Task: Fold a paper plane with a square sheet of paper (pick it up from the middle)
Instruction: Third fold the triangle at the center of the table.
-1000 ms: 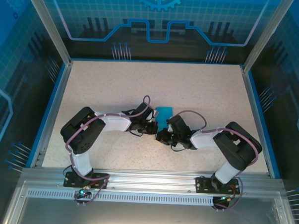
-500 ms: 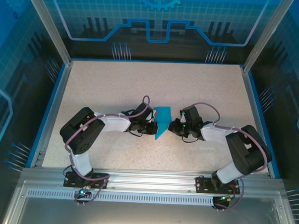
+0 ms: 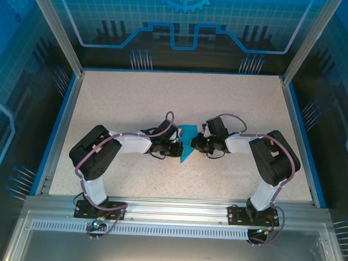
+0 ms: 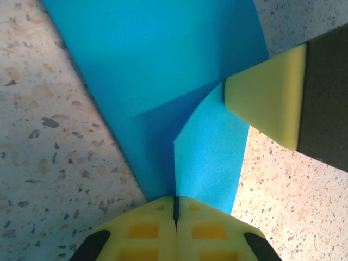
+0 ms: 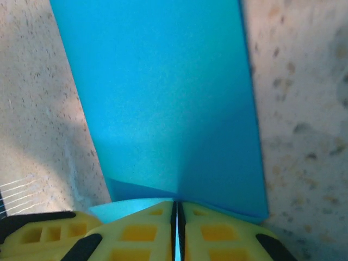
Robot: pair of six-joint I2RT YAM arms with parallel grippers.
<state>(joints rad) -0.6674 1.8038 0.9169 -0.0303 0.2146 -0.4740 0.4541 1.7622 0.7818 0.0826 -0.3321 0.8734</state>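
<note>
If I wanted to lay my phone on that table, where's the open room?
The far half of the table, between the blue paper and the back wall, is bare; so is the near strip between the arm bases. The middle is crowded: left gripper pinches the paper there and right gripper touches it.

The left gripper (image 4: pixel 175 202) sits at bottom centre, its yellow fingers (image 4: pixel 144 231) pressed together on the lower tip of the creased blue paper plane (image 4: pixel 163 65), which fans upward. A second yellow pad (image 4: pixel 265 103) touches its right edge above the speckled tabletop (image 4: pixel 49 163).
</note>
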